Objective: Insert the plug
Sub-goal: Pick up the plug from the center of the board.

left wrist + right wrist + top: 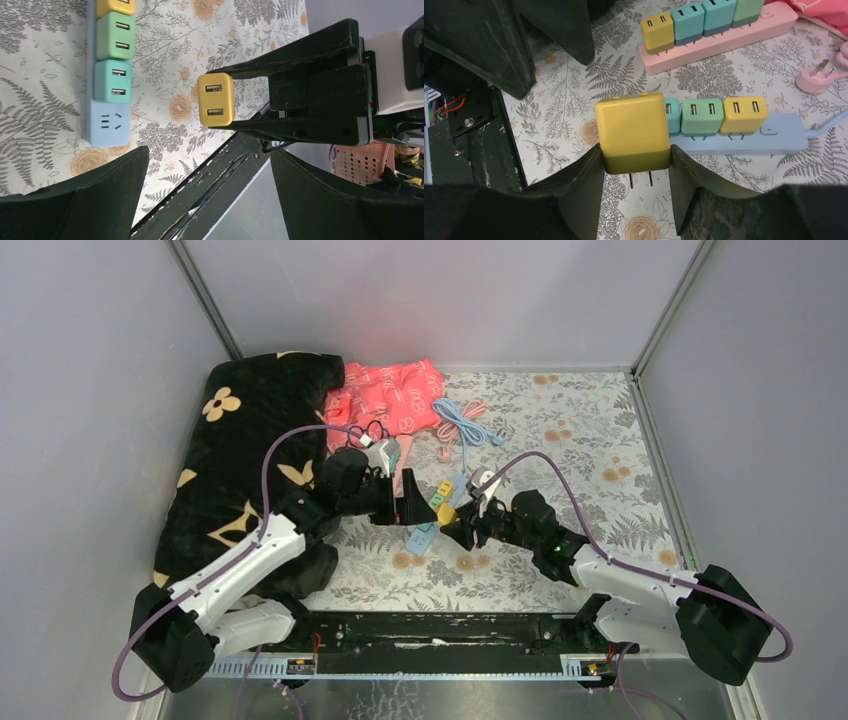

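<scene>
a: right wrist view says it all. the right gripper has its two fingers part-closed on the flanks of the yellow square plastic charger plug, metal prongs pointing down, clear of the flower-print tablecloth.
b: so picked up, not plugged in?
a: exactly. pickup's done, insertion isn't. the pale blue plastic power strip lies just behind it, carrying teal, green and yellow chargers.
b: any room left?
a: left wrist view shows one bare socket at the strip's end, beside the teal one. the plug looks off to one side of it, not above it.
b: and the left gripper?
a: spread wide, nothing in it, hovering near the strip.
b: what's left, you reckon?
a: line the prongs over that socket, push down. steadying the strip may help.
</scene>
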Robot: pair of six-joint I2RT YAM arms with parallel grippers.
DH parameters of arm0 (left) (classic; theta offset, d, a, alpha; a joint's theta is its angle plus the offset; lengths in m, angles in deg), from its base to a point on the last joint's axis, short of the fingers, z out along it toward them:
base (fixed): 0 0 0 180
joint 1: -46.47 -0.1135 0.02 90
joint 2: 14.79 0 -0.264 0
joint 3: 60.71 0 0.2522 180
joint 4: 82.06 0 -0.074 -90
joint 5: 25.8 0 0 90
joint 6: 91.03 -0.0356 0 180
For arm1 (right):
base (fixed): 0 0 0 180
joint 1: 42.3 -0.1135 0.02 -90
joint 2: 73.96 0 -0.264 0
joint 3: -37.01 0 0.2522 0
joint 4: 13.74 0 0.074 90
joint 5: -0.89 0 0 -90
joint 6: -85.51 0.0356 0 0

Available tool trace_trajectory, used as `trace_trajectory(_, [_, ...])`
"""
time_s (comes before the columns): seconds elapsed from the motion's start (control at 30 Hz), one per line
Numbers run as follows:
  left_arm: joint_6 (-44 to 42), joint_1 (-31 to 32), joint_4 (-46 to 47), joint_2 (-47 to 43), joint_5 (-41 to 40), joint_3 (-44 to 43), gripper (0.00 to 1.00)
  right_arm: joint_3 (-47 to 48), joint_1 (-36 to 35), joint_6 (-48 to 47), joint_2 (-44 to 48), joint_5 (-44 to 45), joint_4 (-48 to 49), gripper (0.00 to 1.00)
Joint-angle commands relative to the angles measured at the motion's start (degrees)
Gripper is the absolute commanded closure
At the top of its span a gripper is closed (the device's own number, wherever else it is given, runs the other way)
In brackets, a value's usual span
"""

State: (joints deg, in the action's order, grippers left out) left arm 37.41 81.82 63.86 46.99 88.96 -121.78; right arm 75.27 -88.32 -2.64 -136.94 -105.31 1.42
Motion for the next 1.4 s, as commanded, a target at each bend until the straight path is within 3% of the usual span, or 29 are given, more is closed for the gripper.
trace_trajectory(0.0, [2.35,1.40,5.64,1.70,1.06,0.25,0.03,0.26,-1.54,0.38,0.79,-1.56,6.50,0.64])
trace_trajectory(0.7, [5.42,1.88,14.54,5.36,5.64,3.57,0.48,1.09,-3.48,1.89,-1.97,-2.53,10.53,0.63])
trace_trajectory(0.97, [3.77,1.91,14.07,4.63,5.63,3.56,0.74,0.23,-3.57,3.14,-2.15,-2.52,12.06,0.62])
trace_trajectory(1.1, [1.41,1.92,11.68,3.99,3.85,3.07,0.91,0.03,-3.64,4.44,-2.06,-1.50,12.06,0.55])
trace_trajectory(1.2, [-1.66,1.92,7.56,3.30,-0.02,1.99,0.98,0.13,-3.67,5.86,-2.30,0.16,11.50,0.44])
trace_trajectory(1.37, [-6.70,1.92,0.75,2.76,-7.58,-0.22,1.00,0.33,-3.65,8.85,-3.27,5.06,10.22,0.27])
